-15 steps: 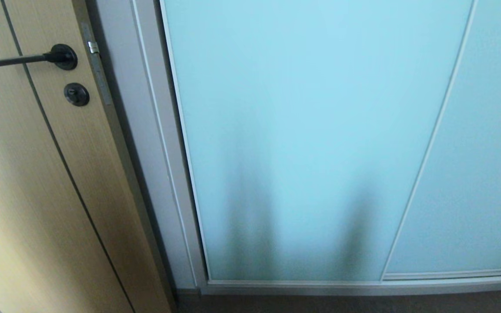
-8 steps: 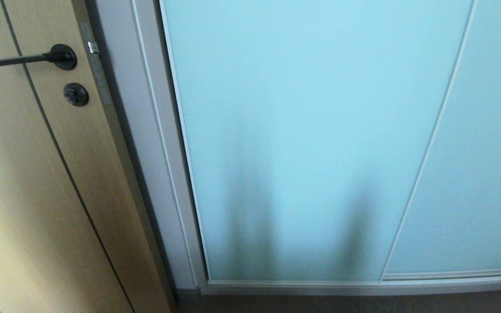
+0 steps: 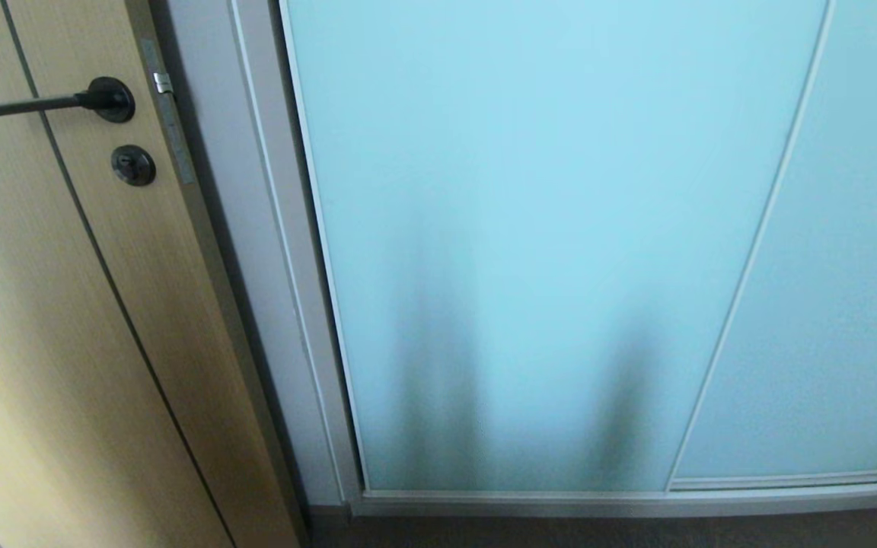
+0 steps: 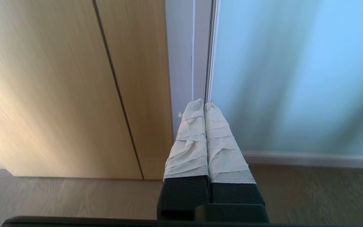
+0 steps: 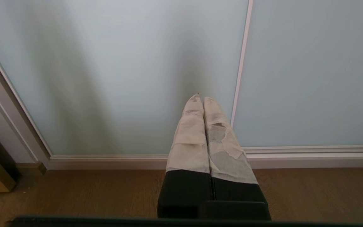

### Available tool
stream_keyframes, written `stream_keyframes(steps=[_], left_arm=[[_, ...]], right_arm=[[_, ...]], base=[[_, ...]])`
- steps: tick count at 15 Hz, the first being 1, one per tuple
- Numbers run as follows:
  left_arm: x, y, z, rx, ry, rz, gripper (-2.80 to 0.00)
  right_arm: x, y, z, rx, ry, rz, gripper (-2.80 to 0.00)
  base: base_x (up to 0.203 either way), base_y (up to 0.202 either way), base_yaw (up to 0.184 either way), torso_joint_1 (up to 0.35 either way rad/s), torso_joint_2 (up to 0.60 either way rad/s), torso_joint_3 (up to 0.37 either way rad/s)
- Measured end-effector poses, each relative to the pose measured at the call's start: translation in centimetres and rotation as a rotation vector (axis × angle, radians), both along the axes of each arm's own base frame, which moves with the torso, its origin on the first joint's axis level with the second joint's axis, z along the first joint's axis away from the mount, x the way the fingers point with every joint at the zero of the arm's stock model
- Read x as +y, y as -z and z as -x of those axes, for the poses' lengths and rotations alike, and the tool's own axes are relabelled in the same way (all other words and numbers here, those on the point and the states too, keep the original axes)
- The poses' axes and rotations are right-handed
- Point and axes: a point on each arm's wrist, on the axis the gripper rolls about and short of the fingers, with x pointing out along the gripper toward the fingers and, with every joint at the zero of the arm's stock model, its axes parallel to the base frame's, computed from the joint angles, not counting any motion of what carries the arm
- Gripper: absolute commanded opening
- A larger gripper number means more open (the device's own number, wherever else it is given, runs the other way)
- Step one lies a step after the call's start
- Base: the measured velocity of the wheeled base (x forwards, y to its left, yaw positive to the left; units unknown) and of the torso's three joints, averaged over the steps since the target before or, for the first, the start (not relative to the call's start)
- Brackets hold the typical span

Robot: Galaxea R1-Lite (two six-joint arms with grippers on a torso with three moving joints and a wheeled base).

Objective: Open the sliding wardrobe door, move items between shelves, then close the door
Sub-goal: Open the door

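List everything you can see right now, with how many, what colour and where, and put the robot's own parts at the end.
sliding wardrobe door: one, frosted pale blue with a slim silver-white frame, centre of the head view, closed.
second glass panel: one, frosted pale blue, right of the sliding door.
wardrobe side frame: one, grey-white, between the wood door and the glass.
bottom track: one, silver-white, along the floor under the panels.
wood door: one, tan, at the left.
lever handle: one, black, upper part of the wood door.
lock: one, black, round, below the handle.
floor: brown, in front of the wardrobe.
left hand: one, black with pale wrapped fingers, shut, empty, pointing at the sliding door's left edge.
right hand: one, same colours, shut, empty, facing the glass.
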Motion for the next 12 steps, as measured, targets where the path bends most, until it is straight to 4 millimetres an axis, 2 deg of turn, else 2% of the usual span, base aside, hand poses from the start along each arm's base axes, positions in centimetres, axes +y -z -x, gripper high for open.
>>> stream_keyframes(steps=[3, 6, 10, 12], left_arm=[[0.0, -1.1, 0.0, -0.018, 0.0, 0.0, -2.8], [0.0, -3.1, -0.9, -0.023, 0.005, 0.0, -2.8], [-0.1, -6.3, -4.4, 0.014, 0.028, -0.01, -2.8], [-0.1, -8.3, -7.0, 0.025, 0.039, -0.015, -2.8]], right_arm=[[0.0, 0.0, 0.0, 0.001, 0.0, 0.0, -2.8], [0.0, 0.0, 0.0, 0.001, 0.0, 0.0, -2.8], [0.0, 0.0, 0.0, 0.001, 0.0, 0.0, -2.8], [0.0, 0.0, 0.0, 0.0, 0.0, 0.0, -2.8]], base=[[0.0, 0.0, 0.0, 0.0, 0.0, 0.0], [0.0, 0.0, 0.0, 0.0, 0.0, 0.0], [0.0, 0.0, 0.0, 0.0, 0.0, 0.0], [0.0, 0.0, 0.0, 0.0, 0.0, 0.0]])
